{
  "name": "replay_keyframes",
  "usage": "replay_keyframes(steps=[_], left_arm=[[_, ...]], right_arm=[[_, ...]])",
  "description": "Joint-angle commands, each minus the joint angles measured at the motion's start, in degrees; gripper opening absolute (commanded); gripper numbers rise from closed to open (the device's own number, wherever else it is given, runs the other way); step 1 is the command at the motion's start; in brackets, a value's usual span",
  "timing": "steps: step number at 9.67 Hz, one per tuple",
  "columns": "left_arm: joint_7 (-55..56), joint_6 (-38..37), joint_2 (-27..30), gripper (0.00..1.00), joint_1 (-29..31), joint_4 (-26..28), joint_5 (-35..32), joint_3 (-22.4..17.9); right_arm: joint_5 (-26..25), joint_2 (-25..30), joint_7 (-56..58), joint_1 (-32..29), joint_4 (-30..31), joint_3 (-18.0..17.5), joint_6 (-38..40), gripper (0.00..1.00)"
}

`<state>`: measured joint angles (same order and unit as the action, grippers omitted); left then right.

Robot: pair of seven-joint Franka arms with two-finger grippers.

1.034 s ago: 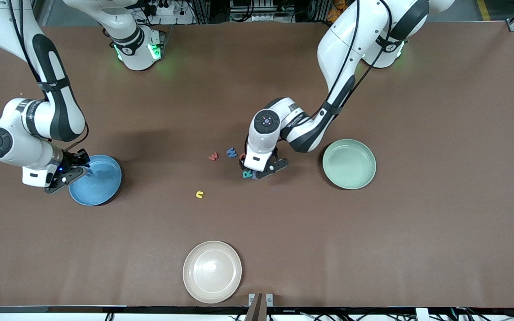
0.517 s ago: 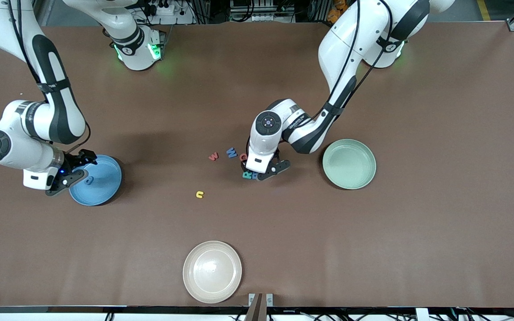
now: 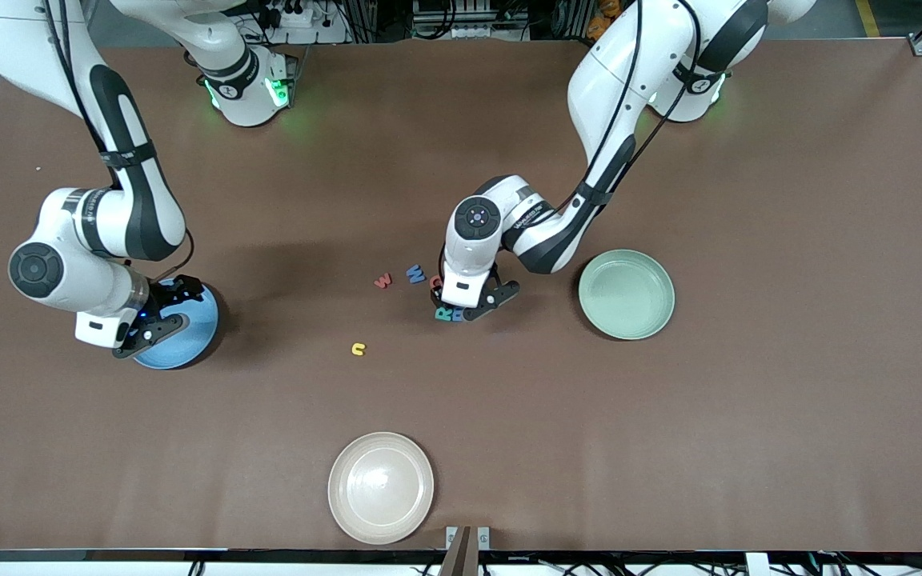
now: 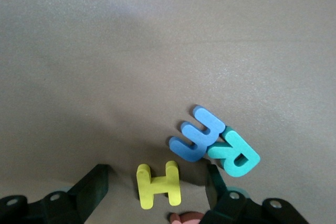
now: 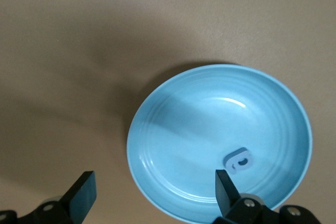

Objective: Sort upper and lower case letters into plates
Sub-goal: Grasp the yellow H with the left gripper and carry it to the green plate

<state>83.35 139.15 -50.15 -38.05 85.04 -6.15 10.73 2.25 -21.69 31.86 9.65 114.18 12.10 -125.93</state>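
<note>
While the right tool (image 3: 158,314) hangs over the blue plate (image 3: 189,340) with its fingers spread wide and nothing between them, a small blue letter (image 5: 238,160) lies inside that plate near its middle. This plate sits toward the right arm's end of the tabletop (image 3: 749,400).

Near the middle, the left tool (image 3: 469,304) is down at a cluster of letters, fingers apart, with a yellow H (image 4: 157,184) lying flat between them; neither finger visibly touches it. Just beside the H, a blue E (image 4: 198,134) and a teal R (image 4: 235,154) touch each other. A red w (image 3: 382,281) and a blue W (image 3: 415,274) lie close by, and a yellow u (image 3: 358,349) lies nearer the front camera.

A mint green plate (image 3: 626,294) sits toward the left arm's end, and a cream plate (image 3: 381,488) lies nearest the camera.
</note>
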Motion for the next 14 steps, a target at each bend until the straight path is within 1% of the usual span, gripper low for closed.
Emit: replay_keyframes(steps=[1, 2, 3, 4, 5, 6, 7, 8, 9, 10, 12, 13, 14], left_arm=[[3.7, -0.3, -1.1, 0.83, -1.2, -0.8, -1.3, -0.4], [4.1, -0.4, -1.1, 0.82, -1.2, -0.8, -1.2, -0.3], [5.6, -0.5, -1.1, 0.79, -1.2, -0.8, -1.2, -0.4], [5.7, -0.5, -1.0, 0.79, -1.2, -0.8, -1.4, -0.4], [5.7, -0.5, -1.0, 0.71, -1.2, -0.8, -1.3, -0.4], [5.7, -0.5, -1.0, 0.68, -1.2, -0.8, -1.3, -0.4], [5.7, -0.5, -1.0, 0.61, -1.2, -0.8, -1.3, -0.4], [5.5, -0.6, -1.0, 0.45, -1.2, -0.8, -1.4, -0.4], [5.2, -0.8, -0.7, 0.34, -1.0, -0.8, -1.5, -0.4], [4.8, -1.7, -0.6, 0.27, -0.7, -0.8, -2.0, -0.4], [3.7, -3.1, -0.4, 0.15, -0.5, -0.8, -2.1, -0.4], [1.8, -4.9, 0.3, 0.13, 0.1, -1.0, -2.1, -0.4], [-2.8, -8.9, 1.7, 0.13, 3.2, -1.0, -1.6, 0.3]], right_arm=[[1.0, -0.5, -1.6, 0.2, -1.1, 0.0, 1.2, 1.0], [1.1, -0.5, -1.9, 0.2, -1.1, 0.0, 1.3, 1.0], [2.0, -0.6, -2.0, 0.2, -1.1, 0.0, 1.4, 1.0], [3.8, -0.9, -2.0, 0.2, -1.1, 0.0, 1.7, 1.0], [5.2, -1.2, -2.2, 0.2, -1.1, 0.0, 2.5, 1.0], [5.4, -1.3, -2.9, 0.3, -1.1, 0.0, 2.5, 1.0], [5.3, -1.2, -3.1, 1.1, -1.1, 0.0, 2.9, 1.0], [5.4, -1.2, -3.4, 1.2, -1.1, 0.1, 2.9, 1.0], [5.4, -1.2, -4.0, 1.3, -1.1, 0.1, 2.9, 1.0], [5.4, -1.2, -4.0, 1.5, -1.1, 0.1, 2.9, 1.0], [5.4, -1.1, -6.4, 2.3, -1.2, 0.0, 3.4, 1.0], [5.4, -0.9, -7.8, 3.3, -1.5, 0.0, 4.8, 1.0], [5.4, -0.8, -10.4, 4.4, -2.1, 0.0, 6.0, 1.0]])
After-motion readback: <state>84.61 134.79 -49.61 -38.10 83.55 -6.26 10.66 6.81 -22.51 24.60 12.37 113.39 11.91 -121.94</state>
